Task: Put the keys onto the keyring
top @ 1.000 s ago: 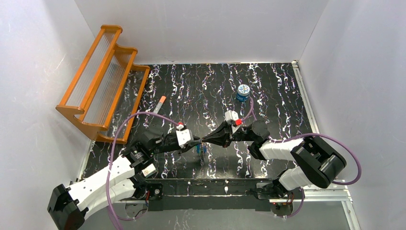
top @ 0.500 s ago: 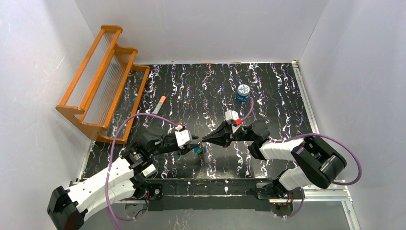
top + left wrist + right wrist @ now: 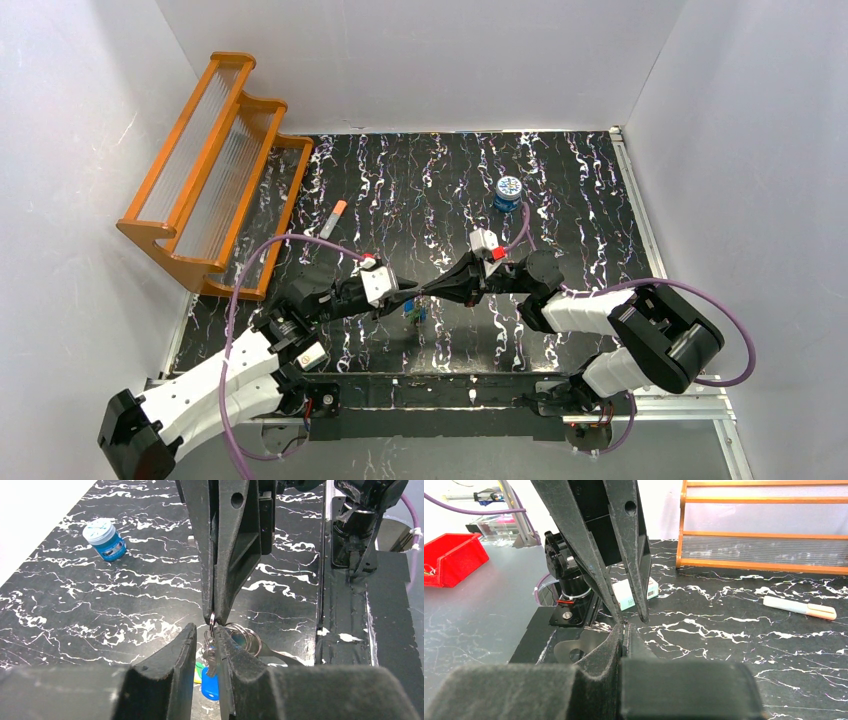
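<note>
Right claw (image 3: 214, 615) is pressed together, its tips nipping a thin metal loop at the top of the keyring (image 3: 243, 637). The keys (image 3: 210, 687) hang bunched straight below that tip: blue head lowest, green just beside it. They don't touch the counter (image 3: 100, 605).

Left claw (image 3: 206, 632) faces it tip to tip. Its fingers (image 3: 170, 675) are a narrow gap apart, with the bunch sitting in that gap. Can't tell whether the pads bite the keys or only flank them. The keyring's coils stick out just past one left finger.

Blue tin (image 3: 105, 539) is well apart from both claws, beyond the right one. White tube (image 3: 799, 607) lies well off to the side of the left claw.
</note>
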